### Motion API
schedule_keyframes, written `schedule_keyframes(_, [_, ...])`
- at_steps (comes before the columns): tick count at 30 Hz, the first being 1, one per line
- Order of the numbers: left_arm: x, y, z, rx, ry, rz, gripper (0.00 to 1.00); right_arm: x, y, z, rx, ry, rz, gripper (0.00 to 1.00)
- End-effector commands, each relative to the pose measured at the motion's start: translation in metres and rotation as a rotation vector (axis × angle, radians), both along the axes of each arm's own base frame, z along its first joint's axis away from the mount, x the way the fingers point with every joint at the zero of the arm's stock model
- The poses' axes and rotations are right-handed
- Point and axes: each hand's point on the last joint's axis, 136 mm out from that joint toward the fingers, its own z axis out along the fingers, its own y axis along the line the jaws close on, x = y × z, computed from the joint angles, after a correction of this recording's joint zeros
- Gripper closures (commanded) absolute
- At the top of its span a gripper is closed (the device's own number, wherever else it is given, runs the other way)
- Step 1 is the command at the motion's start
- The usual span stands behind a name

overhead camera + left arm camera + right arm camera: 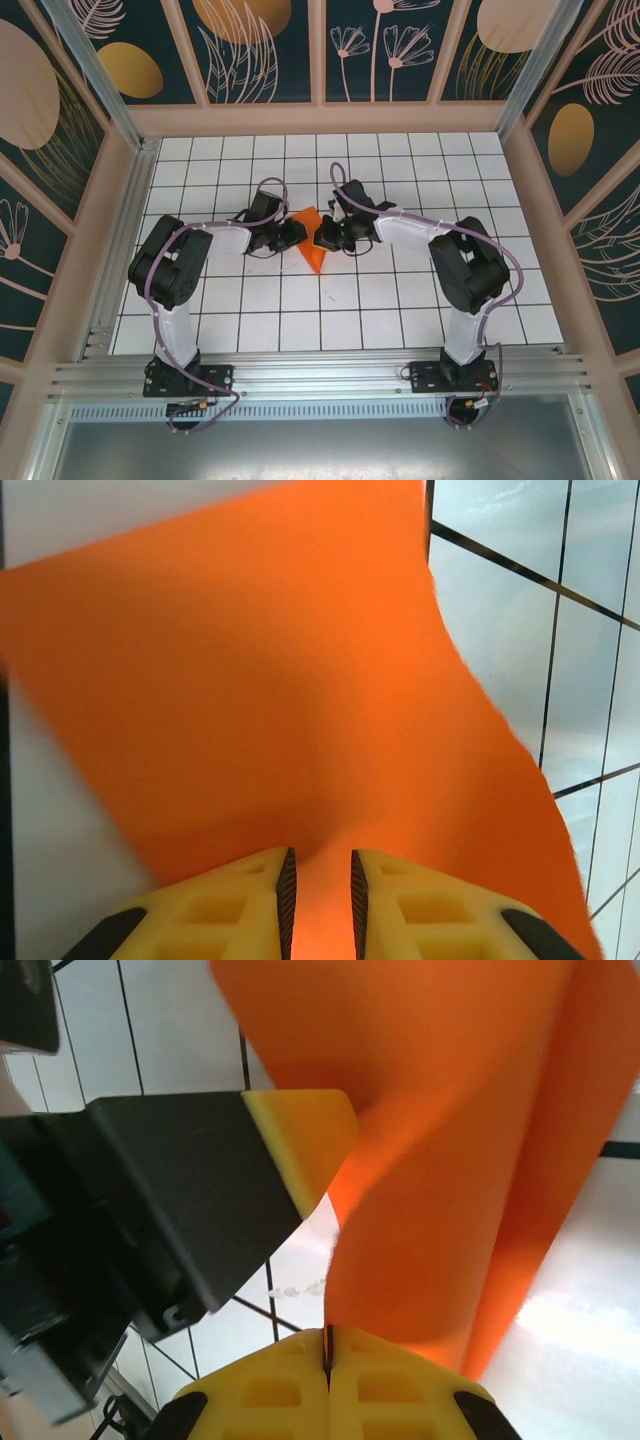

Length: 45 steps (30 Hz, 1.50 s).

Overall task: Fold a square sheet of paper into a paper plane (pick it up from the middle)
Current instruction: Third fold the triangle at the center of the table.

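Two tools meet mid-counter, both on the orange paper. The right tool (328,1365) is fully closed, halves flush, w/ the lower edge of the square sheet of paper (440,1160) running down into the seam, so it's pinched there. The left tool (318,890) is narrow but not flush: there's a slim gap filled w/ orange. The sheet's shading funnels into that gap, but the fingers are still apart over smooth paper, not yet pinching it.

The sheet is lifted at least partly off the counter (400,300), held by the right tool and bowed into a soft curve rather than flat. In the top view a point of it dips toward the near tiles. Can't tell if that tip touches the counter.

Handling, my read: v. light, thin and floppy, w/ no stiffness of its own. It buckles wherever it's pushed, and any crease stays. It could tear if the tools pull apart. The surface is smooth, so a weak pinch may slip. Task wants the middle, so take it there or along a fold line, tool square to the paper, little force, both tools moving together.
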Motion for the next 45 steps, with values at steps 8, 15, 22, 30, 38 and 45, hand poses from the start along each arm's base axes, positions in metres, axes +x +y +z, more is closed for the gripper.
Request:
schedule_keyframes(8, [0.027, -0.002, 0.064, -0.046, -0.161, 0.028, 0.7, 0.0, 0.009, -0.022, -0.018, 0.036, 0.013, 0.99])
schedule_keyframes(15, [0.029, 0.029, 0.032, 0.097, -0.116, 0.098, 0.72, -0.001, 0.007, -0.026, -0.032, 0.037, 0.011, 0.99])
schedule_keyframes(22, [0.031, 0.026, 0.005, 0.122, -0.064, 0.074, 0.76, 0.003, 0.01, -0.022, -0.016, 0.032, 0.006, 0.99])
schedule_keyframes(30, [0.025, 0.027, -0.009, 0.133, -0.027, 0.06, 0.79, 0.01, 0.022, -0.015, 0.041, 0.035, -0.012, 0.98])
schedule_keyframes(38, [0.021, 0.027, -0.014, 0.13, -0.014, 0.056, 0.8, 0.019, 0.026, -0.019, 0.041, 0.058, -0.055, 0.98])
schedule_keyframes(45, [0.02, 0.025, -0.015, 0.118, -0.01, 0.05, 0.8, 0.014, 0.02, -0.029, -0.012, 0.068, -0.04, 0.96])
